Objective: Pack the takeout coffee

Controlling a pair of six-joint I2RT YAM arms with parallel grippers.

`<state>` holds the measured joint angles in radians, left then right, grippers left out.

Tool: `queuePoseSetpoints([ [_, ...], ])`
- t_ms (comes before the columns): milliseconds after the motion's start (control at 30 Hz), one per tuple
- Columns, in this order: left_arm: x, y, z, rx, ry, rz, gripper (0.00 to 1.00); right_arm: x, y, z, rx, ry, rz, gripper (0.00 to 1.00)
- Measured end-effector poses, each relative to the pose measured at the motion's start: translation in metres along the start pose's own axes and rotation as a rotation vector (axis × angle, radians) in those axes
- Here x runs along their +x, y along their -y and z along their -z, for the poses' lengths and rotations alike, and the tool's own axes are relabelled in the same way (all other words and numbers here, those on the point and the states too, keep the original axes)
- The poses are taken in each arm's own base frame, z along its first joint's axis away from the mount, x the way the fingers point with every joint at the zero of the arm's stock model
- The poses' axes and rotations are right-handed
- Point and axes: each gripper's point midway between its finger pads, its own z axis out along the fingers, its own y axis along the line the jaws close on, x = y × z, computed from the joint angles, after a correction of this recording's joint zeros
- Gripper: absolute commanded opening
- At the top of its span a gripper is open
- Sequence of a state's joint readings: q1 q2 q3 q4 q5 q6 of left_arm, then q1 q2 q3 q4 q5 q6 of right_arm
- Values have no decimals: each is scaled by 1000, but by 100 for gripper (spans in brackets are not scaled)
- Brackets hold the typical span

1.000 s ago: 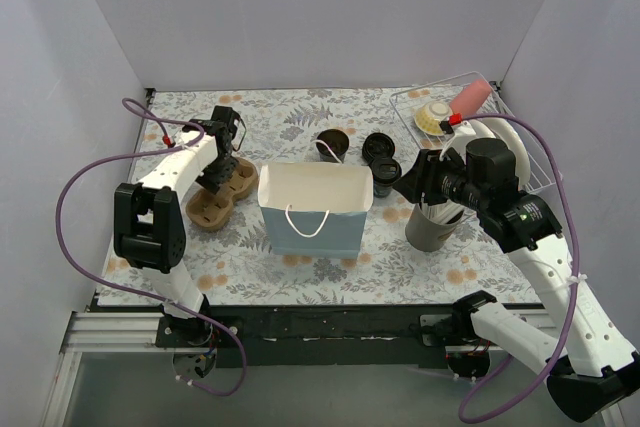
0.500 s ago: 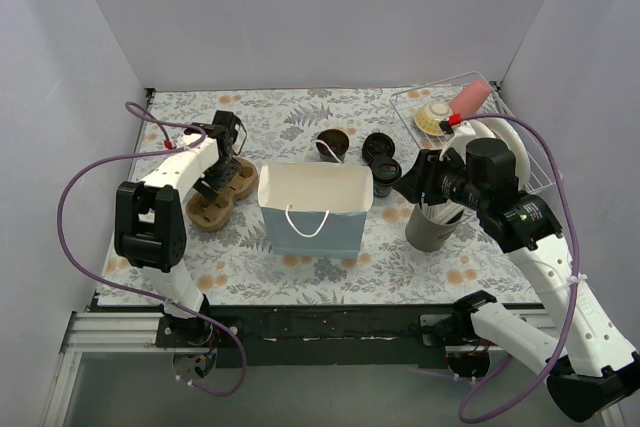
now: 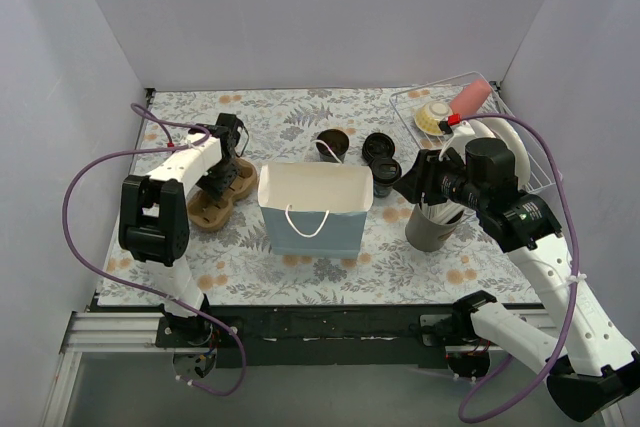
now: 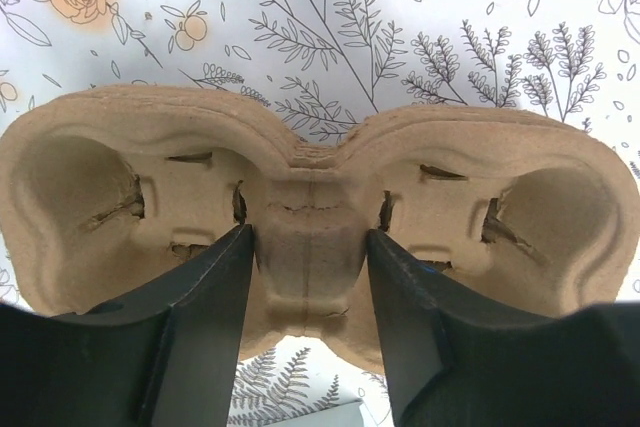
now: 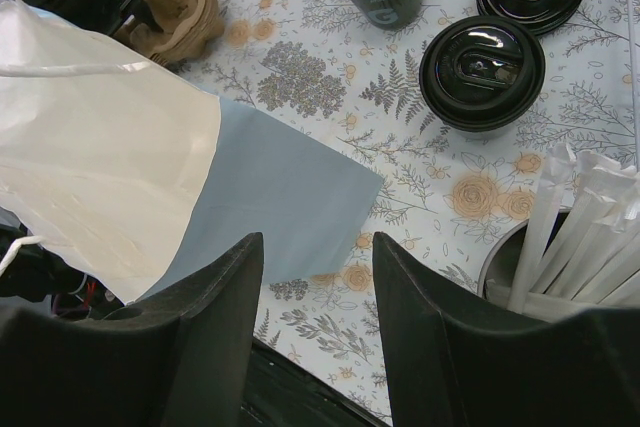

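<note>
Left wrist shows our left gripper (image 4: 309,232) straddling the carrier (image 4: 310,182) at its centre ridge, the natural handle, left of the bag (image 3: 315,227); clamped or not, we cannot tell. Our right gripper (image 5: 315,247) hangs half open and empty right of the bag, the coffee cups (image 5: 482,72) unpacked just behind it

The top view looks down from high behind the near edge and takes in the whole floral desk (image 3: 300,117). The left wrist view sits very close and faces straight down past the left gripper (image 4: 308,237), so the cardboard cup carrier (image 4: 310,167) fills its frame. The right wrist view hangs higher. It looks past the right gripper (image 5: 318,242) and across the paper bag (image 5: 100,147), with the carrier small at its upper left. All three views share that carrier.
</note>
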<state>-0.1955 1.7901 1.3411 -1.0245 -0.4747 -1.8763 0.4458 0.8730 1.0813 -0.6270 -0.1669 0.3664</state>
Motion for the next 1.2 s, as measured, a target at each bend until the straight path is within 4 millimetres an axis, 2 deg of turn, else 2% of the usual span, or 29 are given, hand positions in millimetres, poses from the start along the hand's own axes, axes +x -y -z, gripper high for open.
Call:
queuePoseSetpoints([
  [200, -1, 0, 1, -2, 1, 0, 42, 0, 0, 0, 1, -1, 0, 56],
  [333, -10, 0, 10, -9, 18, -9, 34, 0, 0, 0, 0, -2, 0, 56],
  [400, -16, 3, 15, 0, 33, -8, 38, 0, 0, 0, 0, -2, 0, 56],
  [433, -18, 5, 16, 3, 40, -8, 47, 0, 0, 0, 0, -2, 0, 56],
  [500, -20, 6, 18, 6, 45, -11, 50, 0, 0, 0, -1, -2, 0, 56],
  [667, -20, 5, 16, 5, 47, -25, 37, 0, -1, 0, -4, -3, 0, 56],
  [767, -15, 0, 10, -7, 42, -38, 37, 0, -1, 0, -4, -3, 0, 56],
  [867, -13, 0, 8, -5, 41, -40, 43, 0, -1, 0, -3, -2, 0, 56],
  [900, -14, 0, 8, -6, 41, -42, 53, 0, -1, 0, -4, -1, 0, 56],
  [1000, -14, -1, 8, -8, 42, -47, 67, 0, -1, 1, -4, 0, 0, 56],
  [1200, -15, -2, 8, -14, 49, -52, 72, 0, -1, 1, -5, 1, 1, 56],
])
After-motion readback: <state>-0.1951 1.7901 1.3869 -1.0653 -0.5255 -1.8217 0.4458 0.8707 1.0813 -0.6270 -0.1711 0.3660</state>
